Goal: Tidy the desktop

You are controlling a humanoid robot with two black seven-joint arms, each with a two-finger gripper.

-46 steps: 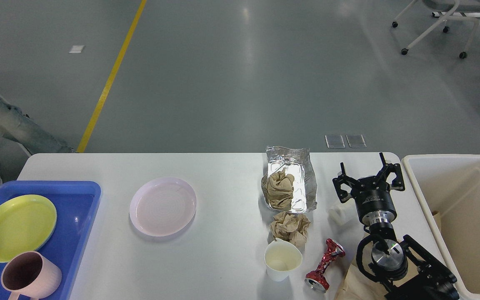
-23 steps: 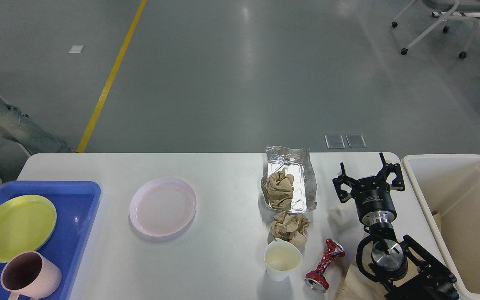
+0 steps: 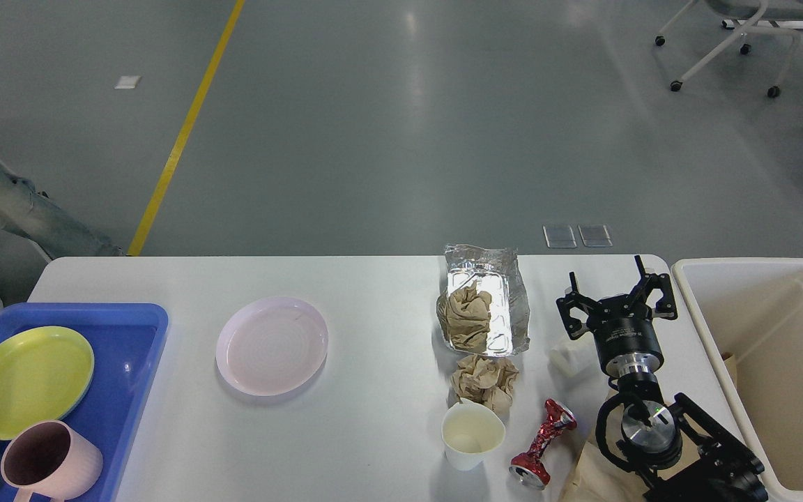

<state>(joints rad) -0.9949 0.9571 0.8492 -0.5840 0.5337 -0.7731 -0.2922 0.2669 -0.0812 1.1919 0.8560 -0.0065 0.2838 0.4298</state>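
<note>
The white desktop [image 3: 373,432] carries a pale pink plate [image 3: 272,345] left of centre. Right of centre stands a crumpled foil container [image 3: 488,279] with brown paper [image 3: 468,317] in it. Nearer to me lie a ball of brown paper [image 3: 485,380], a white paper cup [image 3: 472,436] and a crushed red can [image 3: 544,443]. My right gripper [image 3: 607,279] is open above the right end of the desktop, empty, with a small white object [image 3: 569,357] just left of its wrist. My left gripper is out of view.
A blue tray [image 3: 129,390] at the left holds a yellow plate [image 3: 25,380] and a pink mug [image 3: 49,460]. A cream bin [image 3: 694,286] stands off the right edge. Brown paper [image 3: 590,474] lies under my right arm. A person's leg [image 3: 11,206] is at far left.
My right arm has not moved. A dark shape at the lower left corner has shifted a little, and the leg at the far left moved slightly.
</note>
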